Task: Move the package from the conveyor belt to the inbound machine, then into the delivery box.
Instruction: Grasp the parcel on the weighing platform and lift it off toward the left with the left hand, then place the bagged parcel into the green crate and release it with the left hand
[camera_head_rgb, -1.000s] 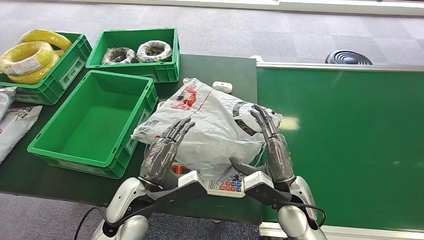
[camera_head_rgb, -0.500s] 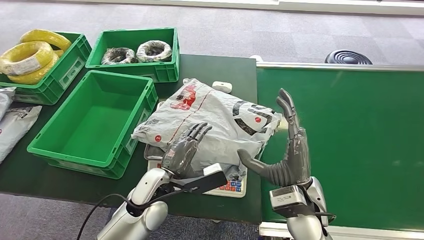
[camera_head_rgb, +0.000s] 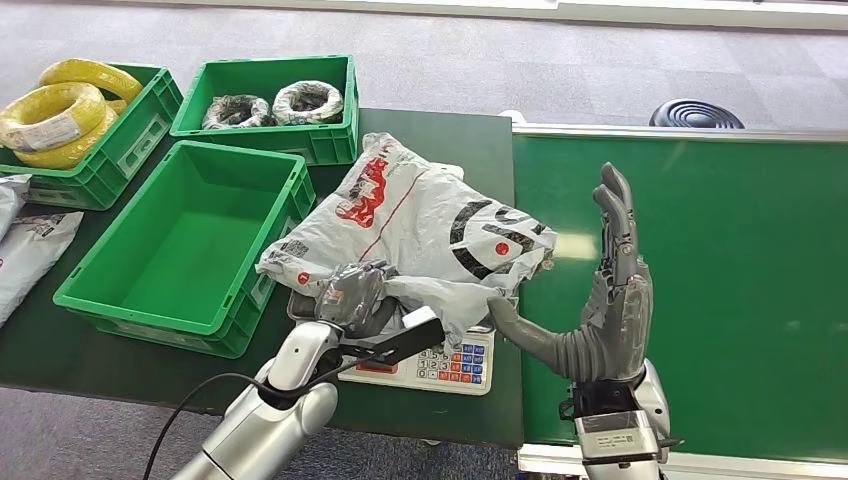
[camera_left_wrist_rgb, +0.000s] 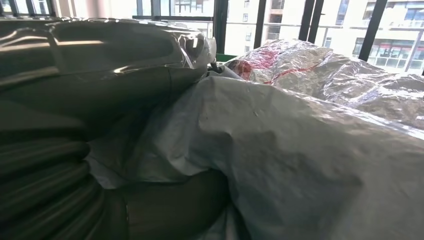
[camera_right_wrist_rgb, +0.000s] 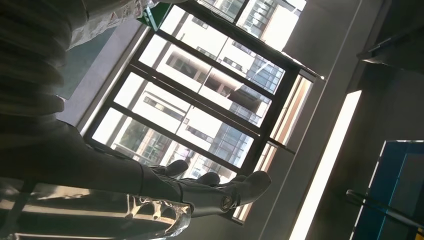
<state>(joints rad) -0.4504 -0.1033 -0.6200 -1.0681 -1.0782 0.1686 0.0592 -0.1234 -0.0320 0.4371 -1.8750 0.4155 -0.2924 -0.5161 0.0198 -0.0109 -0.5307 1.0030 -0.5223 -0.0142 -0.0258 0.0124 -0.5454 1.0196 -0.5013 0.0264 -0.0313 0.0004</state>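
Right robot hand (camera_head_rgb: 612, 300): now lifted off the package (camera_head_rgb: 420, 235), fingers spread, released.
Left robot hand (camera_head_rgb: 352, 295): grasping the package; the wrist view shows the plastic bunched against it.

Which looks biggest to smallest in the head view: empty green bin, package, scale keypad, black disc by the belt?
1. Empty green bin, largest.
2. Package, nearly as large; it sits nearer the camera, so this order is unsure.
3. Black disc, partly cut off by the conveyor belt.
4. Scale keypad, smallest.
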